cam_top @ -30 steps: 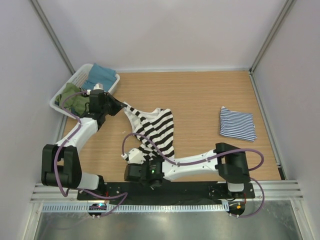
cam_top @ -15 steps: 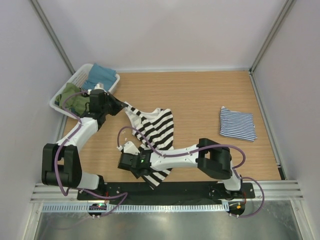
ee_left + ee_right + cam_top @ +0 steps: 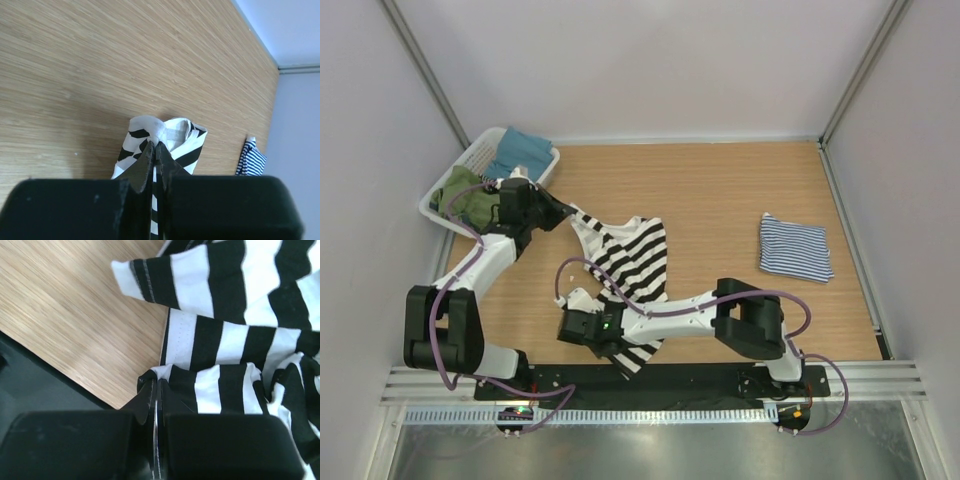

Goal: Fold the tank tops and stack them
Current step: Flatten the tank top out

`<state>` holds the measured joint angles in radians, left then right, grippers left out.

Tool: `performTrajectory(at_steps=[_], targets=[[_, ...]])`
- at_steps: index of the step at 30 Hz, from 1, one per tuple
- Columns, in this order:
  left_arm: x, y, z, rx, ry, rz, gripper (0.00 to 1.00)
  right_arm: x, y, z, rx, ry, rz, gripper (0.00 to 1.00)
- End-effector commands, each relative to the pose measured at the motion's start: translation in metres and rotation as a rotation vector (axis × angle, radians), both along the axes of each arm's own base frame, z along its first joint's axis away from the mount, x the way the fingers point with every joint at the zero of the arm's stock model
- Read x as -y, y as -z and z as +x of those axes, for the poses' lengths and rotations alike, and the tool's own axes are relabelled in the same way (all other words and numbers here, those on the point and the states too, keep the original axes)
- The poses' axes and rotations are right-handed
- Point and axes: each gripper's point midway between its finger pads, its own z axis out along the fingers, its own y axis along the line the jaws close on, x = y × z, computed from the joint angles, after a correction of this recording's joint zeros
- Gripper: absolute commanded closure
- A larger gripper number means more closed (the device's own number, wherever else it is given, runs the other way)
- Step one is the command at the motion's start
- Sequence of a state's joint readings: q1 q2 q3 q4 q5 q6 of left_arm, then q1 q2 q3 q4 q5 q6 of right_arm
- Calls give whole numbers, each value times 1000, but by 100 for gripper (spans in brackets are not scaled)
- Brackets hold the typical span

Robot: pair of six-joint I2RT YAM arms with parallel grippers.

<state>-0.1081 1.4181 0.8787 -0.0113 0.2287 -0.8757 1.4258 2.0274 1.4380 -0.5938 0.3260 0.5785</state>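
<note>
Right gripper (image 3: pixel 155 385) has gone from part open to shut since a second ago, and its arm has pulled its elbow in from the lower right toward centre. It now pinches the hem edge of the broad-striped tank top (image 3: pixel 632 255), low in the overhead frame near the table's (image 3: pixel 720 190) front edge. From that grip the cloth runs up and to the left, bunched and rumpled just ahead of the fingers. Left gripper (image 3: pixel 155 145) is clamped too, on the white-trimmed strap or neck end at the upper left, near the basket (image 3: pixel 470 160). So the top's long axis lies diagonally between the two grippers, one at each end. Next move likely turns on pulling those ends apart to flatten it. Thin-striped tank top (image 3: pixel 795 247) sits folded at the right of the frame, well apart; the right arm's base is the nearer. No brand, label or readable writing anywhere.
</note>
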Motion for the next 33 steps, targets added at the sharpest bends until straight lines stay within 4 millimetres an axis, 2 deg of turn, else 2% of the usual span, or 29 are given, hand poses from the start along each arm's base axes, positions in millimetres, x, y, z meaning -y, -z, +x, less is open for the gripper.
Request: performTrajectory(at_steps=[1, 3, 5, 6, 7, 8, 9, 10, 11, 12, 14, 15, 16, 18, 19, 20, 21, 22, 23, 25, 26, 27, 28, 30, 31, 33], targets=[[0, -26, 13, 73, 8, 1, 100, 11, -60, 6, 65, 42, 124, 99], [-4, -28, 13, 66, -8, 10, 100, 27, -83, 19, 121, 83, 131, 99], [-6, -39, 16, 75, -20, 5, 100, 57, -109, 35, 164, 135, 127, 99], [-9, -50, 19, 87, -30, 1, 100, 74, -116, 56, 183, 197, 123, 99], [-11, -56, 21, 91, -33, -1, 100, 95, -112, 67, 177, 233, 96, 99], [-13, -63, 21, 100, -44, 1, 100, 109, -133, 77, 191, 269, 150, 99], [-17, -68, 20, 93, -56, 3, 100, 132, -138, 101, 205, 338, 151, 99], [-20, -82, 22, 115, -65, 2, 100, 149, -139, 110, 214, 374, 154, 99], [-23, -94, 20, 138, -75, 0, 100, 163, -156, 119, 234, 407, 202, 99], [-30, -102, 20, 149, -99, 1, 100, 178, -163, 130, 246, 444, 219, 99], [-38, -124, 15, 184, -123, -5, 100, 214, -173, 159, 267, 537, 232, 99], [-45, -132, 14, 197, -143, -8, 100, 227, -187, 167, 290, 574, 262, 99], [-48, -139, 11, 200, -154, -9, 100, 248, -200, 184, 308, 631, 283, 99], [-50, -167, 5, 232, -162, -8, 100, 265, -222, 196, 333, 676, 337, 99], [-51, -176, 3, 246, -160, 3, 100, 275, -242, 207, 348, 695, 385, 99], [-63, -199, 3, 287, -187, 10, 100, 277, -254, 210, 360, 688, 412, 99], [-65, -204, -3, 279, -190, 19, 100, 280, -265, 212, 373, 690, 429, 99], [-67, -210, -7, 285, -191, 37, 100, 281, -287, 211, 400, 682, 457, 99], [-70, -228, -12, 316, -199, 46, 100, 279, -296, 208, 407, 655, 474, 99], [-74, -240, -32, 336, -213, 75, 100, 283, -314, 196, 436, 639, 525, 99], [-78, -246, -45, 355, -230, 100, 100, 283, -309, 189, 420, 623, 528, 99], [-81, -238, -45, 333, -236, 113, 100, 285, -316, 184, 432, 619, 551, 99], [-81, -244, -59, 357, -237, 116, 100, 291, -306, 173, 421, 620, 541, 99], [-72, -232, -72, 348, -190, 99, 100, 290, -290, 160, 383, 606, 558, 99], [-67, -212, -80, 316, -166, 90, 100, 291, -263, 154, 346, 614, 538, 99], [-59, -186, -89, 279, -130, 60, 100, 292, -246, 139, 319, 614, 574, 99]])
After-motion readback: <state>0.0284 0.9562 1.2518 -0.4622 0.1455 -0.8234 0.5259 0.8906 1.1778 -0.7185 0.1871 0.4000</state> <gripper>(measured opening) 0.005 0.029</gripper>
